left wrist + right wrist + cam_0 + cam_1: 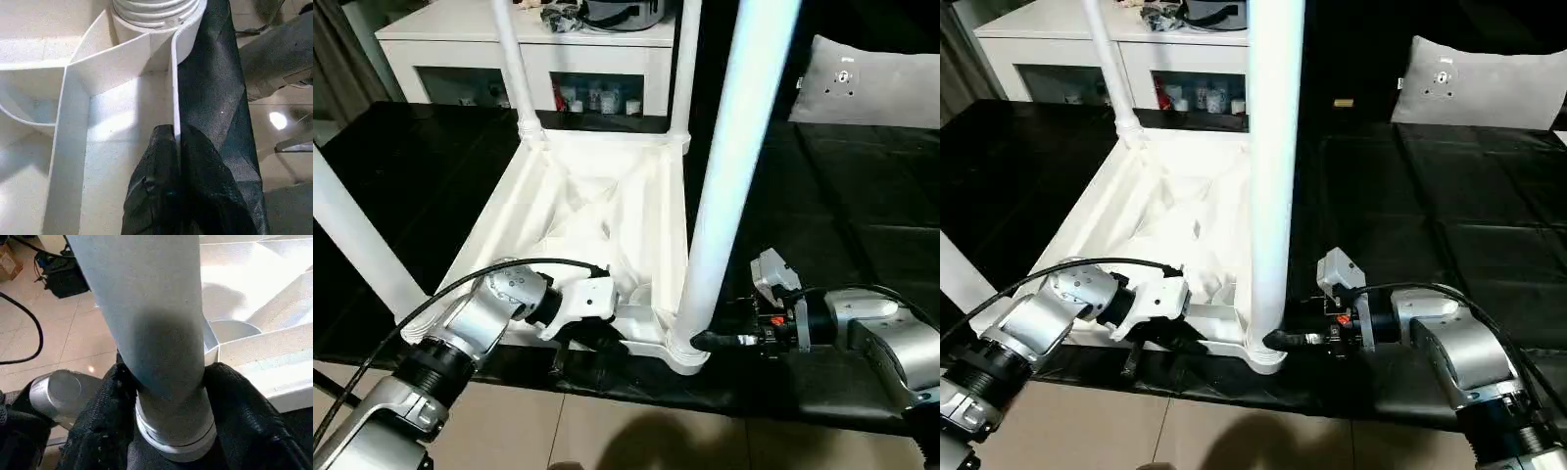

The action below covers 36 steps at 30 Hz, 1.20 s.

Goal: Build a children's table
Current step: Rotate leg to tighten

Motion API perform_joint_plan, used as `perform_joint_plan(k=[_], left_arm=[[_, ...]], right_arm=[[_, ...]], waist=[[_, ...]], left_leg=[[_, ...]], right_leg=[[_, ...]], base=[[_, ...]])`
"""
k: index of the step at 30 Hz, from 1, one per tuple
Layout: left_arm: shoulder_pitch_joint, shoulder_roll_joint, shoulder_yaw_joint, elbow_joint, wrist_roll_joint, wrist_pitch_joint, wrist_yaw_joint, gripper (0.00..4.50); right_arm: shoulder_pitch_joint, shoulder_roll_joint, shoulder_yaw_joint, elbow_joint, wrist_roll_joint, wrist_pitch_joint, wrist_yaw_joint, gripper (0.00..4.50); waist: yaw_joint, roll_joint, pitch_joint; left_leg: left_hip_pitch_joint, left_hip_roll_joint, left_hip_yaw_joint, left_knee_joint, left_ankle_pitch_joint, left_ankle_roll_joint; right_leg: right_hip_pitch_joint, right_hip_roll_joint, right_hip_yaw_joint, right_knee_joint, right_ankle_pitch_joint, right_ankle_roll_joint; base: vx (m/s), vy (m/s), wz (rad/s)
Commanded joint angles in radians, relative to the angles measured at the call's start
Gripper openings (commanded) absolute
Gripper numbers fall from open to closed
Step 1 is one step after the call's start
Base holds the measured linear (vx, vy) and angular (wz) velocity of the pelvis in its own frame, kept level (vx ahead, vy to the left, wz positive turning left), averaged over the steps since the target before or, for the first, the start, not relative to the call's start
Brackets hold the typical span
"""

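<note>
The children's table point(607, 211) lies upside down on the black desk point(862, 196), its ribbed underside facing up; its near side sits along the desk's near edge, and its far side points toward the white cabinet point(460, 49) behind the desk; white legs stand up from its corner sockets; the near right leg point(729, 166) rises tall from the corner at the desk's near edge; the far left leg point(514, 64) and the far right leg point(683, 69) stand at the far corners; the near left leg point(357, 235) leans out toward the desk's left side; the left claw point(175, 147) is closed on the thin white wall of the table's near side, one black finger point(151, 181) on each face of it, just beside the near right socket; the right claw point(168, 396) grips the near right leg low down, just above its ringed base, with a black finger point(239, 406) pressed on each side; a grey cushion point(876, 83) rests at the desk's far right corner
</note>
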Motion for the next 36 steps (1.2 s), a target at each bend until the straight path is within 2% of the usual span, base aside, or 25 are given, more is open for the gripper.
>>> perform_joint_plan(k=[1,5,7,9,12,14,15,17,19,20,23,25,36], left_arm=[[0.001,-0.005,-0.04,-0.012,0.008,-0.024,-0.053,0.0],[0.003,-0.006,-0.04,-0.008,0.004,-0.025,-0.052,0.0],[0.003,-0.006,-0.039,-0.004,0.005,-0.029,-0.05,0.0],[0.002,-0.006,-0.039,-0.001,0.006,-0.033,-0.049,0.0],[0.001,-0.007,-0.039,0.002,0.008,-0.035,-0.048,0.0],[0.001,-0.007,-0.04,0.003,0.009,-0.036,-0.046,0.0],[0.001,-0.008,-0.04,0.003,0.01,-0.037,-0.044,0.0],[0.001,-0.008,-0.04,0.004,0.011,-0.039,-0.043,0.0],[0.002,-0.007,-0.039,0.006,0.012,-0.041,-0.042,0.0],[0.002,-0.007,-0.039,0.006,0.013,-0.042,-0.041,0.0],[0.004,-0.006,-0.039,0.006,0.014,-0.042,-0.041,0.0],[0.005,-0.005,-0.039,0.006,0.015,-0.042,-0.041,0.0],[0.01,-0.008,-0.03,0.001,0.015,-0.018,-0.021,0.0]], right_arm=[[-0.014,0.015,0.011,0.01,0.014,-0.008,0.013,1.95],[-0.014,0.039,0.006,0.033,-0.007,-0.058,-0.019,1.94],[-0.021,0.055,-0.01,0.042,0.012,-0.025,-0.041,1.94],[-0.023,0.059,-0.016,0.038,0.026,-0.006,-0.043,2.49],[-0.021,0.057,-0.012,0.024,0.04,0.011,-0.027,2.73],[-0.02,0.064,-0.011,0.027,0.028,-0.012,-0.034,2.85],[-0.023,0.07,-0.003,0.043,-0.001,-0.049,-0.05,3.05],[-0.024,0.071,0.003,0.05,-0.014,-0.064,-0.052,3.05],[-0.023,0.07,0.003,0.048,0.003,-0.043,-0.032,3.05],[-0.023,0.069,0.002,0.045,0.009,-0.041,-0.026,2.83],[-0.022,0.07,-0.003,0.035,0.035,-0.021,-0.009,2.67],[-0.021,0.071,-0.003,0.031,0.047,-0.008,0.003,2.31],[0.0,0.083,-0.003,0.009,0.068,0.007,0.001,2.12]], waist=[[-0.001,-0.016,-0.059],[-0.004,-0.012,-0.059],[-0.006,-0.01,-0.057],[-0.006,-0.012,-0.057],[-0.005,-0.01,-0.058],[-0.003,-0.01,-0.061],[0.0,-0.011,-0.062],[0.0,-0.012,-0.061],[0.0,-0.013,-0.06],[0.0,-0.011,-0.06],[0.001,-0.012,-0.061],[0.001,-0.013,-0.06],[0.002,-0.012,-0.06]], left_leg=[[-0.005,0.055,-0.008,-0.063,-0.096,0.072],[-0.005,0.054,-0.008,-0.065,-0.114,0.064],[-0.002,0.053,-0.008,-0.066,-0.127,0.062],[-0.002,0.053,-0.009,-0.066,-0.131,0.059],[-0.001,0.055,-0.009,-0.067,-0.124,0.061],[0.002,0.057,-0.008,-0.064,-0.113,0.061],[-0.002,0.058,-0.008,-0.064,-0.1,0.062],[-0.002,0.057,-0.008,-0.064,-0.099,0.059],[-0.002,0.055,-0.007,-0.064,-0.106,0.06],[-0.002,0.056,-0.008,-0.065,-0.11,0.061],[-0.002,0.056,-0.008,-0.064,-0.103,0.065],[-0.003,0.057,-0.008,-0.064,-0.103,0.068],[-0.003,0.056,-0.008,-0.064,-0.099,0.063]], right_leg=[[0.059,-0.089,0.05,-0.059,-0.298,-0.152],[0.058,-0.09,0.049,-0.062,-0.32,-0.148],[0.057,-0.087,0.048,-0.067,-0.343,-0.142],[0.058,-0.088,0.047,-0.069,-0.361,-0.133],[0.057,-0.088,0.048,-0.068,-0.358,-0.132],[0.055,-0.088,0.049,-0.064,-0.33,-0.142],[0.056,-0.089,0.049,-0.059,-0.295,-0.154],[0.056,-0.089,0.049,-0.057,-0.285,-0.158],[0.058,-0.089,0.049,-0.059,-0.299,-0.156],[0.058,-0.09,0.049,-0.06,-0.31,-0.153],[0.058,-0.089,0.049,-0.058,-0.296,-0.154],[0.059,-0.089,0.049,-0.059,-0.298,-0.155],[0.058,-0.09,0.049,-0.059,-0.305,-0.15]], base=[[0.0,0.0,0.0],[0.0,0.0,0.0],[0.0,0.0,0.0],[0.0,0.0,0.0],[0.0,0.0,0.0],[0.0,0.0,0.0],[0.0,0.0,0.0],[0.0,0.0,0.0],[0.0,0.0,0.0],[0.0,0.0,0.0],[0.0,0.0,0.0],[0.0,0.0,0.0],[0.0,0.0,0.0]])
